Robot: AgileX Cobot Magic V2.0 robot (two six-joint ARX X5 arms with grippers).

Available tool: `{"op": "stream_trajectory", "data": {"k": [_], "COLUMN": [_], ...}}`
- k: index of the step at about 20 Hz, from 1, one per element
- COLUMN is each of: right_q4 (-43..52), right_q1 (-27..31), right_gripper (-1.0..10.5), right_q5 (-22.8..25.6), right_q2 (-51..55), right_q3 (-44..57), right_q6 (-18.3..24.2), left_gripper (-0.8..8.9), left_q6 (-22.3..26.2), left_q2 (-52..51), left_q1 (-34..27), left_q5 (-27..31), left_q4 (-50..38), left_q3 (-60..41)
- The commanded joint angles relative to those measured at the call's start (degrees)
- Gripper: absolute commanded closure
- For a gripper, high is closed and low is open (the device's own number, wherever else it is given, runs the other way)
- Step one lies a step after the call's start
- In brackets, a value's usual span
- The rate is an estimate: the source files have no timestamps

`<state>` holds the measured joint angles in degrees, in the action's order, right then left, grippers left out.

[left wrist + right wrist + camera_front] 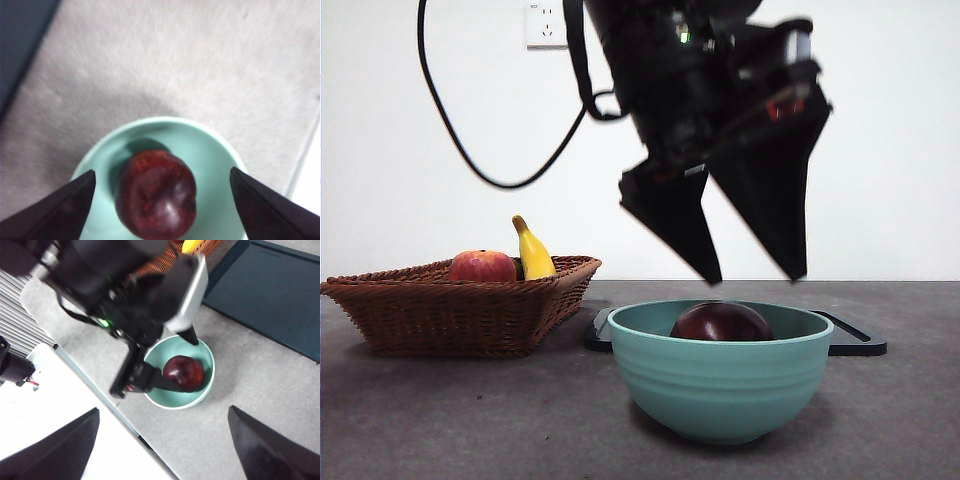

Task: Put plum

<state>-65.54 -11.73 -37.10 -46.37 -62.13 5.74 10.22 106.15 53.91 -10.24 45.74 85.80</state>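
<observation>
Front view: the left gripper (750,278) is hanging above the bowl (720,385), jaws spread wide and empty, tips clear of the rim. The plum (722,323) is sitting inside the bowl, only its top showing over the rim. A basket (460,310) holding a red apple (482,266) and a banana (533,250) is standing beside the bowl, and a dark tray (855,342) is lying behind it.

Left wrist view: the plum (156,195) is resting on the floor of the bowl (210,150), between the two spread jaws and touching neither.

Right wrist view: the right gripper (162,450) is waiting well apart from the bowl (205,385), jaws open and holding nothing, looking down on the left arm (125,295) and the plum (184,372).

Step in hand: the placing appears complete and release is made. The next move is calling for a straight lift of the left arm, keeping the jaw tips off the rim.
</observation>
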Motion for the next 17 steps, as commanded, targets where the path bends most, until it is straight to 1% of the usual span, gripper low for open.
{"op": "stream_trajectory", "data": {"k": [1, 4, 8, 12, 15, 17], "right_q4": [0.33, 0.33, 0.35, 0.35, 0.35, 0.37], "right_q1": [-0.24, -0.26, -0.24, -0.26, -0.24, -0.26], "right_gripper": [5.4, 5.4, 5.4, 5.4, 5.4, 5.4], "right_q5": [0.04, 0.07, 0.04, 0.07, 0.07, 0.07], "right_q2": [-0.35, -0.35, -0.37, -0.37, -0.37, -0.37], "right_q3": [-1.07, -1.07, -1.07, -1.07, -1.07, -1.07], "right_q6": [-0.17, -0.17, -0.17, -0.17, -0.17, -0.17], "left_gripper": [3.81, 3.81, 3.81, 3.82, 3.81, 3.81], "left_q6": [0.59, -1.64, -3.65, -4.92, -4.48, -4.46], "left_q2": [-2.56, -9.70, -20.65, -30.40, -36.35, -40.92], "left_q1": [-0.61, -4.55, -12.70, -22.47, -28.61, -31.71], "left_q5": [-0.11, -0.13, -0.87, -6.27, -7.02, -11.17], "left_q4": [-0.20, -2.01, -1.11, 2.97, 7.93, 8.50], "left_q3": [3.34, 4.04, 4.04, 3.34, 0.87, -3.78]}}
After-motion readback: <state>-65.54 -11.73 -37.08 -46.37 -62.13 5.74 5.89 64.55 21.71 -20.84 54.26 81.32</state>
